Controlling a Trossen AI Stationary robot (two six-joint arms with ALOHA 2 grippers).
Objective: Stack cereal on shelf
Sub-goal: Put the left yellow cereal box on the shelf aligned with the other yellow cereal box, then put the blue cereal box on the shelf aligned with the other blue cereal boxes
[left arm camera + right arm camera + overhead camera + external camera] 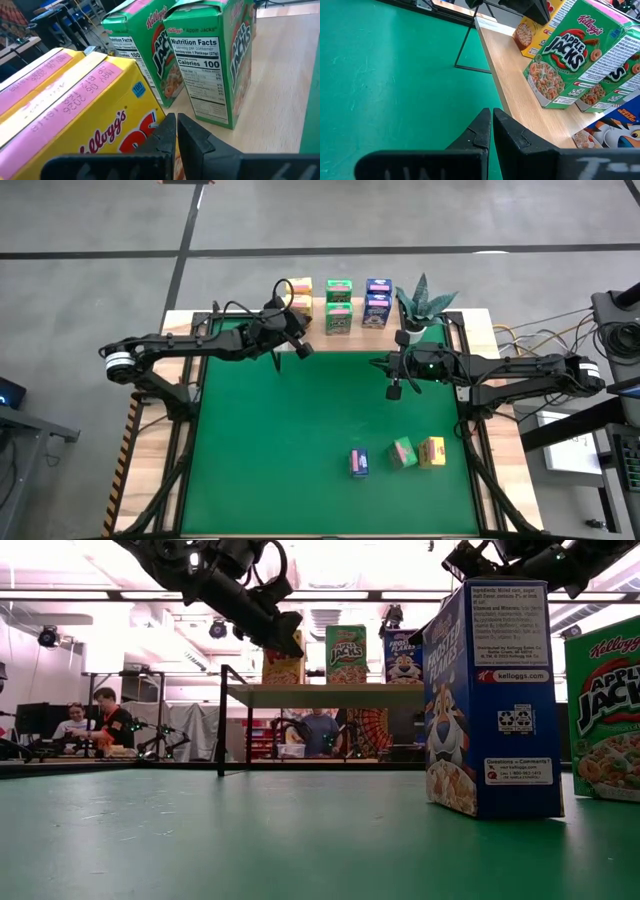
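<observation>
Yellow boxes [298,293], green Apple Jacks boxes [339,305] and blue Frosted Flakes boxes [377,301] stood on the pale wood shelf [330,340] beside the green table mat [300,440].

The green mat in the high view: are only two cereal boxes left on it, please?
No, three remain: a blue box, a green box and a yellow box.

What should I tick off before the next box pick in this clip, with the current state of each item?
1. Left gripper empty: ok, fingers shut on nothing beside the yellow boxes on the shelf.
2. Right gripper empty: ok, shut, hanging over the green mat.
3. Shelved boxes upright: ok, yellow, green boxes and blue boxes stand in rows.
4. Boxes left to pick: not ok, loose blue box, loose green box and loose yellow box remain on the mat.
5. Fingers open for grasping: not ok, both shut.
</observation>
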